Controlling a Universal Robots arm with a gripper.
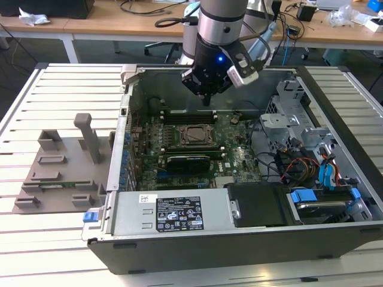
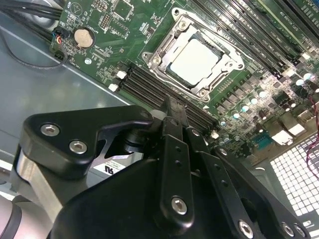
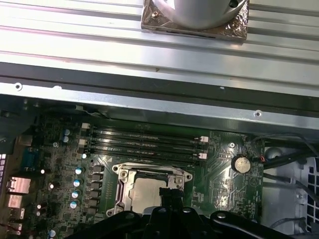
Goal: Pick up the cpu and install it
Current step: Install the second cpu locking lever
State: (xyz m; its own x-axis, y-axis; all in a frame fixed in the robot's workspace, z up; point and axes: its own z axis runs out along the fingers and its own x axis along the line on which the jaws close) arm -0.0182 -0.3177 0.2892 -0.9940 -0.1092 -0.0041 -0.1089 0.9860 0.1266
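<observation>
The cpu [image 2: 196, 60], a flat silvery square, lies inside the metal socket frame [image 2: 158, 60] on the green motherboard [image 1: 239, 156]. It also shows in the first wrist view as the cpu [image 3: 143, 192], partly hidden behind the fingers. In the exterior view the socket frame [image 1: 195, 136] is in the middle of the open computer case [image 1: 335, 128]. My gripper [image 1: 207, 100] hangs above the board, just behind the socket over the memory slots. Its narrow black fingers [image 2: 174, 119] are pressed together, shut, with nothing between them.
A long black expansion card [image 1: 188, 161] lies just in front of the socket. Memory slots [image 1: 182, 113] run behind it. A drive cage [image 1: 287, 119] and cables [image 1: 299, 167] fill the case's right side in the exterior view. A grey fixture [image 1: 60, 167] stands on the slatted table at that view's left.
</observation>
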